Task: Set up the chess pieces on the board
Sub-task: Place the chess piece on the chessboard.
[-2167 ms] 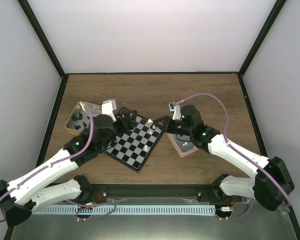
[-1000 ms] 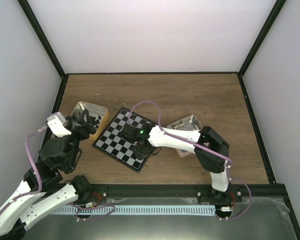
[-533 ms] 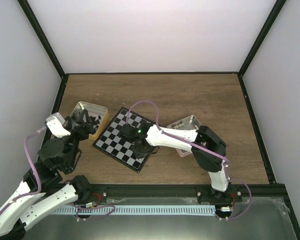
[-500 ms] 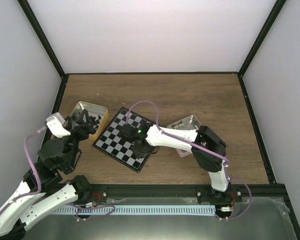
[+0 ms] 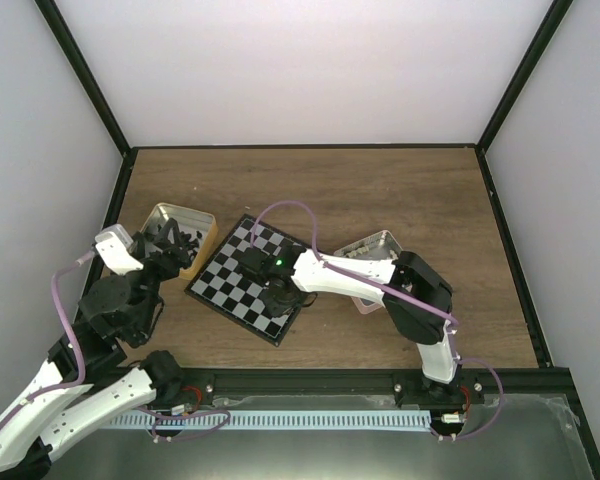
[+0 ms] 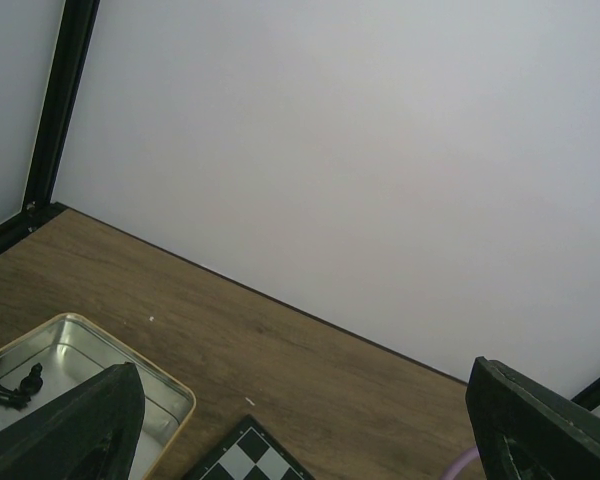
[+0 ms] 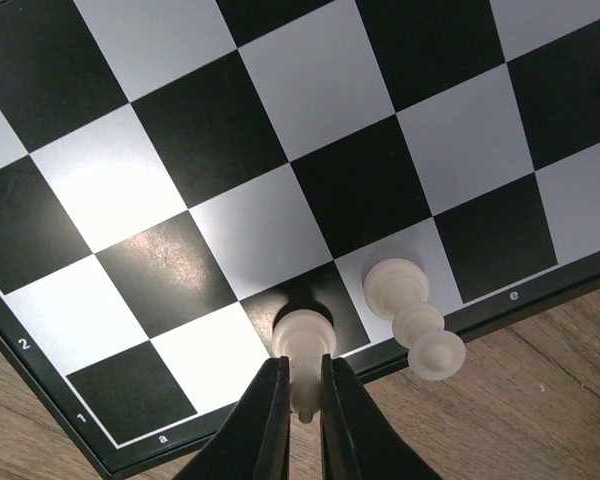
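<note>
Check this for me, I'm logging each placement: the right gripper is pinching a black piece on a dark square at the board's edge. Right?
Not quite. The piece is cream-white, not black. The right wrist view shows the right gripper pinching it on a dark square at the edge of the board.

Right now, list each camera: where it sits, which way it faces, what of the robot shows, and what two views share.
Top external: above and behind the robot, looking down on the table; left tool and right tool both show.
Left wrist: rides behind the left tool, facing the far wall across the gold tin; its open fingers show.
Right wrist: straight down on the board; its tool is shut on a white piece.
Shared: both wrist views show the board.
</note>
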Available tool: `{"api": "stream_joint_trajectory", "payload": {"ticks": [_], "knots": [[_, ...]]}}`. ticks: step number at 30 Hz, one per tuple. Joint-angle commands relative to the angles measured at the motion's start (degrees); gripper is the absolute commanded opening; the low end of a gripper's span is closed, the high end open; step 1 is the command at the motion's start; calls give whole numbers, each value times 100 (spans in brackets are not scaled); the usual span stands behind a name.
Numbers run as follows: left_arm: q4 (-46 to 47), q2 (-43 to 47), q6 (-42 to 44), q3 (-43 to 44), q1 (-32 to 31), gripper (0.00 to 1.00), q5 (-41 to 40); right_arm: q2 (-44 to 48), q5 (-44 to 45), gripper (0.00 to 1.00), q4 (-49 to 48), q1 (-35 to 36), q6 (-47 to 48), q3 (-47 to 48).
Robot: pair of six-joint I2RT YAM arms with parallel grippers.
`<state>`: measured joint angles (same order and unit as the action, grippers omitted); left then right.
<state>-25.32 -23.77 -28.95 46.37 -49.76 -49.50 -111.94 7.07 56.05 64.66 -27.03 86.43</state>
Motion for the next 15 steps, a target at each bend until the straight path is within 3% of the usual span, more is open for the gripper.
{"api": "stream_joint_trajectory", "payload": {"ticks": [1,7,12,15], "knots": [[-23,-40,-23,-32,15,90,-76,79,9,7,-161,12,-22,51],[-33,-66,-14,-25,12,90,-65,73,20,9,-198,15,-46,45],[-34,-66,-22,-35,15,90,-79,378,184,28,-84,10,-116,174],[-26,-88,-23,-30,17,90,-77,649,288,32,-58,3,-147,305]]}}
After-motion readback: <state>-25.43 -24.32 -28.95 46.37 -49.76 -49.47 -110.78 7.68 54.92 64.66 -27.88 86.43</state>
